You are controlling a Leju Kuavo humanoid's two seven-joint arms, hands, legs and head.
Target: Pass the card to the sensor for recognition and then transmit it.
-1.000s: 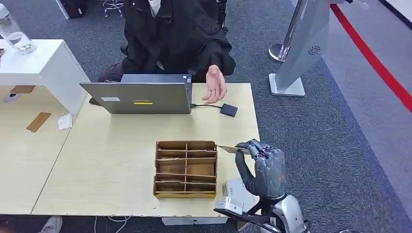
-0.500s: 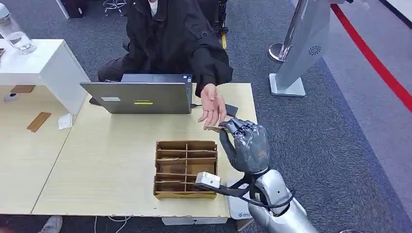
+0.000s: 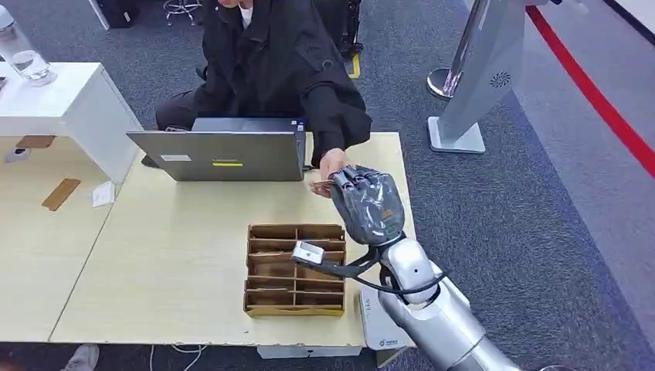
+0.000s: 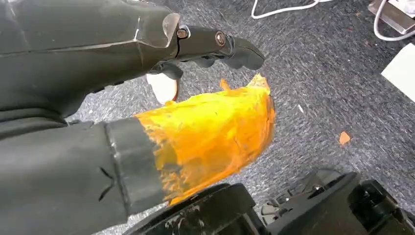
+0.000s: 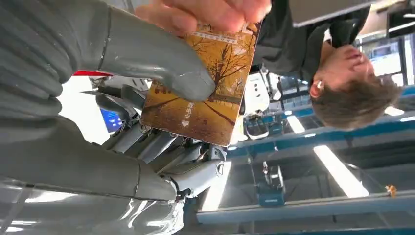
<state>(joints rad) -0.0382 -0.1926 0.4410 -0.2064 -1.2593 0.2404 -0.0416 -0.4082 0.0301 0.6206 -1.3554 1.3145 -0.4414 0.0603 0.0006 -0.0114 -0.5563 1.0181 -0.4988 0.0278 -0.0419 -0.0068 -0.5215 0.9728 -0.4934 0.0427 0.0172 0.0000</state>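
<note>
1. Now the right hand [image 3: 367,202] reaches out over the far right part of the tabletop [image 3: 178,255], just in front of the seated person [image 3: 278,54], and pinches the card [image 5: 205,93] between its thick grey thumb and the darker fingers behind it.
2. From the right wrist view, the person's hand [image 5: 205,12] already grips the card's far edge, so both hold it at once; in the head view the card shows as a thin sliver by the person's fingers, beside the laptop [image 3: 224,154].
3. Judging by this, the step in hand is the handover itself; I cannot tell whether the sensor reading is complete.
4. To do it well, the right hand should hold its place and keep the card level until the person's grip looks firm, then ease the thumb off first and spread the fingers, rather than pulling back with the card clamped.
5. Releasing too early risks dropping the card onto the tabletop or into the wooden divider tray [image 3: 296,269] below the arm; releasing too late means a tug against the person's fingers.
6. After release, the arm should draw back clear of the tray's rim.
7. Meanwhile the left hand [image 4: 147,58] hangs above grey carpet with its fingers open and nothing in them.
</note>
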